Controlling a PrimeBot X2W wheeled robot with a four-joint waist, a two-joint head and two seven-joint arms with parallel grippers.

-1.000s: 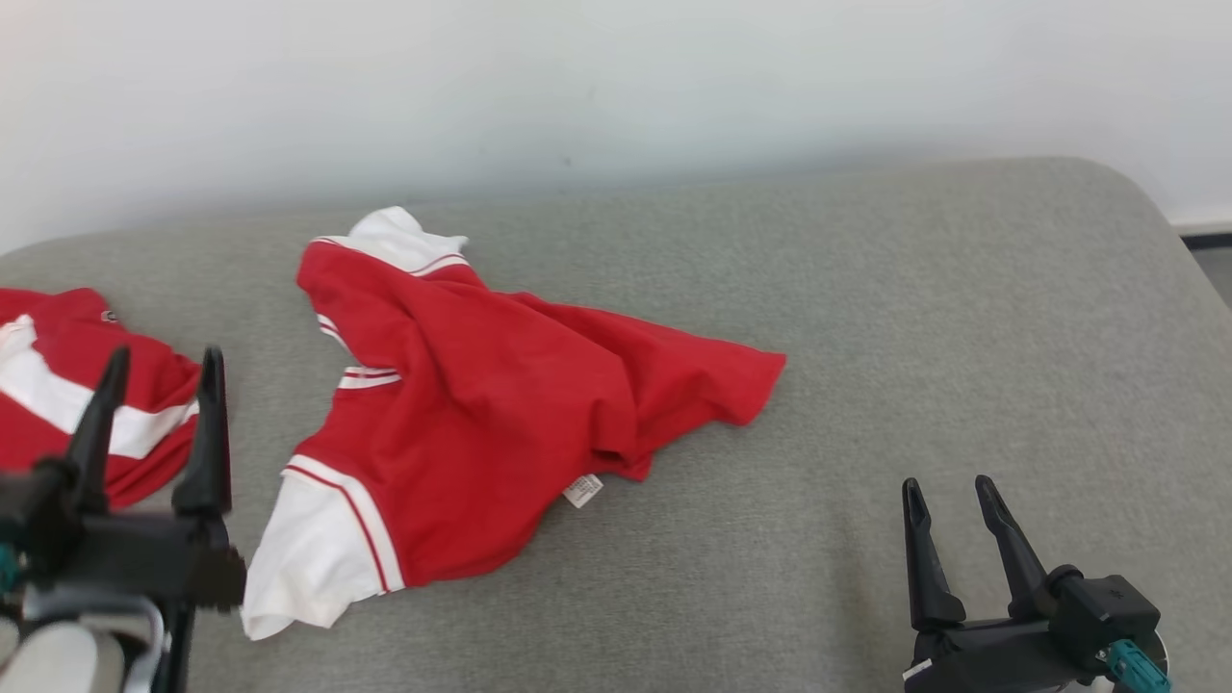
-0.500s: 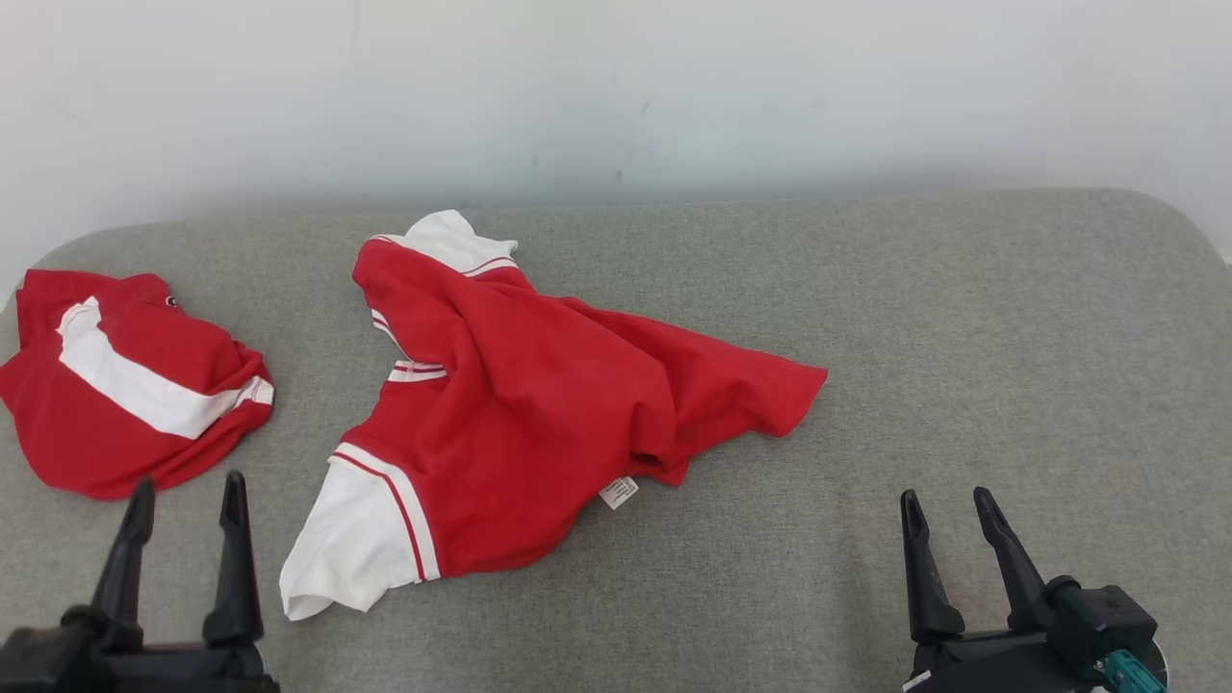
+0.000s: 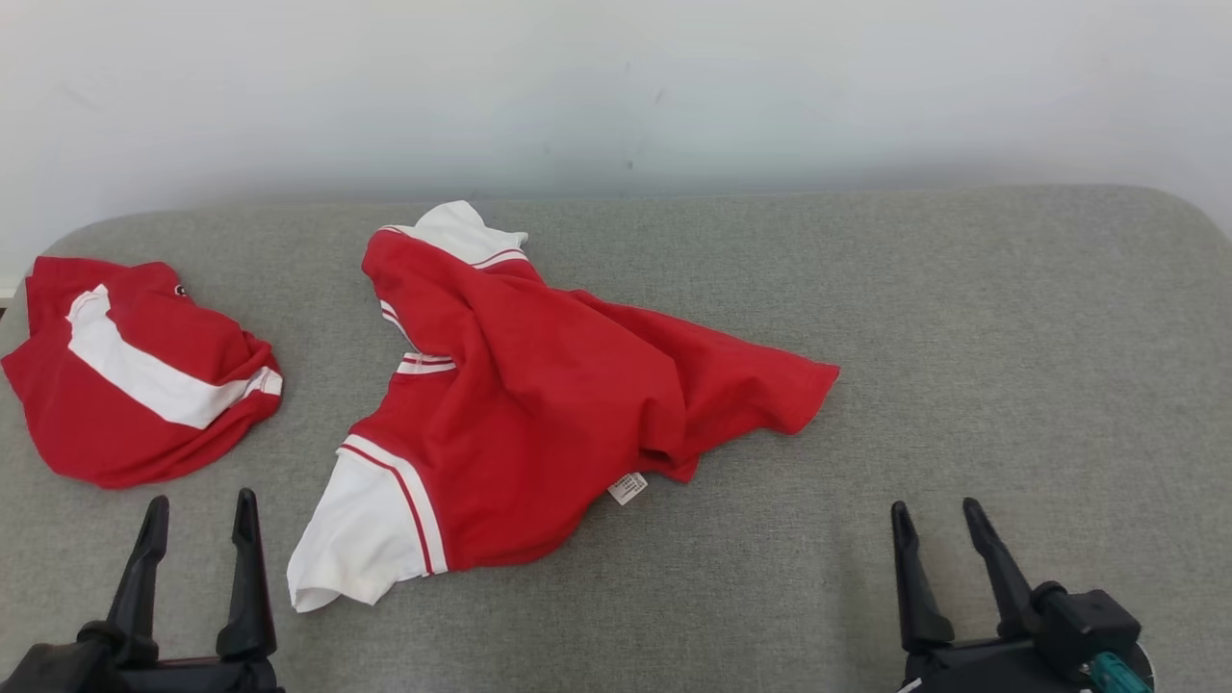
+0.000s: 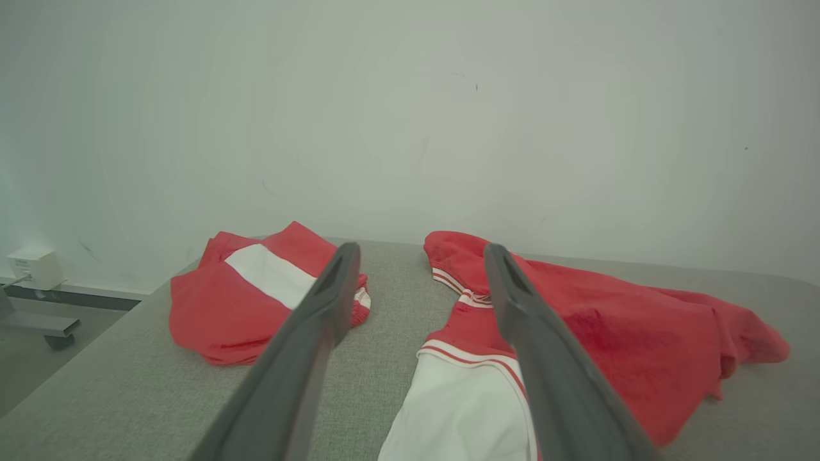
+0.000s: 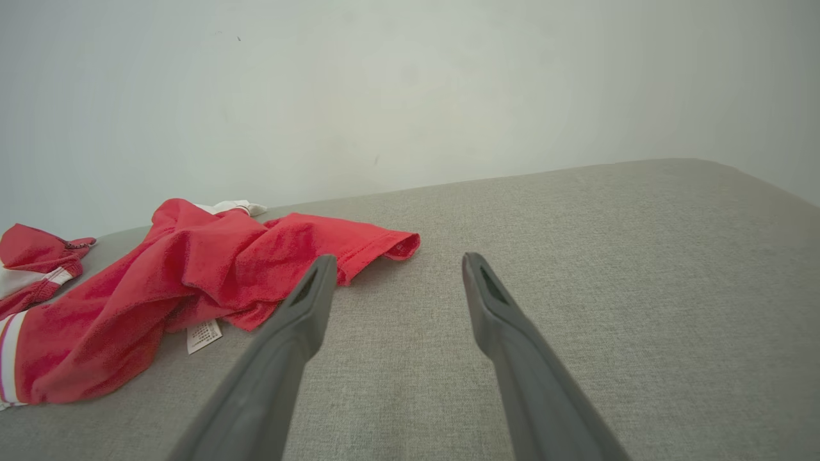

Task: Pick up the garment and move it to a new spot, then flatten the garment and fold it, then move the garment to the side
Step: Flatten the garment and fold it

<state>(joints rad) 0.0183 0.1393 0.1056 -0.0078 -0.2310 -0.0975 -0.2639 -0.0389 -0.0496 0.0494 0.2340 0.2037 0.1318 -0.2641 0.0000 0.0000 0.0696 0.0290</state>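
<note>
Pale, matt wall point(image 3: 616, 87) rises behind a table point(image 3: 962, 318) covered in coarse grey woven fabric, its far corners rounded. At the table's middle lies the garment point(image 3: 539, 385), a red jersey shirt, crumpled into a rough triangle with soft ridges and folds. One white sleeve point(image 3: 356, 529), edged with thin red and white stripes, lies flat toward the table's near edge, and a small white label point(image 3: 628, 487) pokes out at the hem. At the table's left end sits a second red garment point(image 3: 135, 385), bundled into a rounded heap with a broad white band across it. Over the table's near edge, the left gripper point(image 3: 202, 500) and right gripper point(image 3: 936, 507) hover with their long, dark, tapered fingers spread apart, holding nothing and touching no cloth.
</note>
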